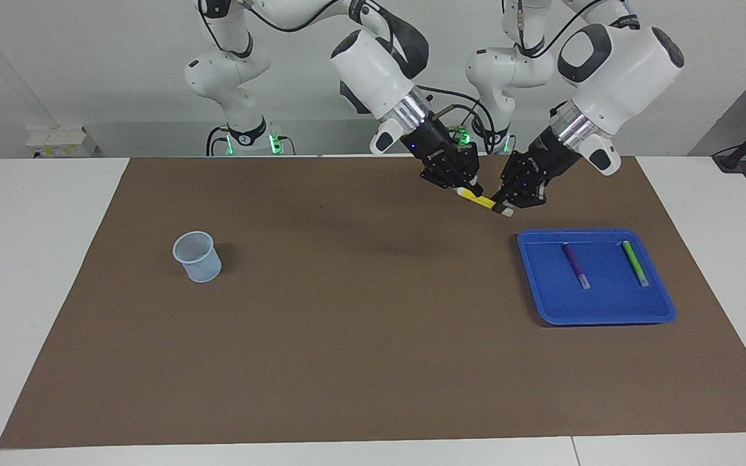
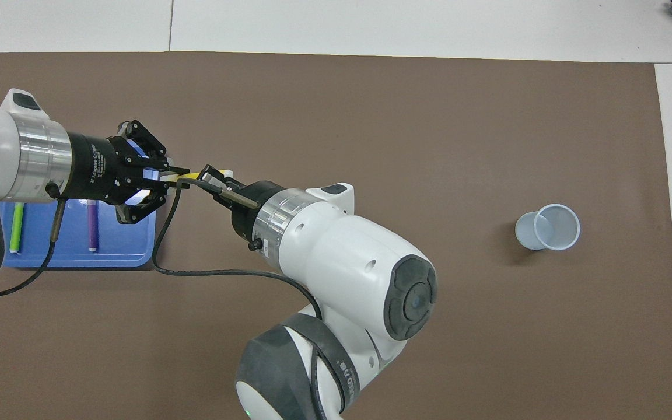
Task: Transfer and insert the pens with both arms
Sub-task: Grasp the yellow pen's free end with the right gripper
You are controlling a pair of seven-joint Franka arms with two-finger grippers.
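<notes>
Both tools hold the yellow pen (image 1: 480,199) in the air over the bench (image 1: 347,362), well out from the robots' edge: left tool (image 1: 508,199) and right tool (image 1: 462,184) each clamped on one end.

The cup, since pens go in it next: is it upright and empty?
Upright and empty: the cup stands on its base on the brown mat, mouth up, and the overhead view shows nothing inside it.
</notes>
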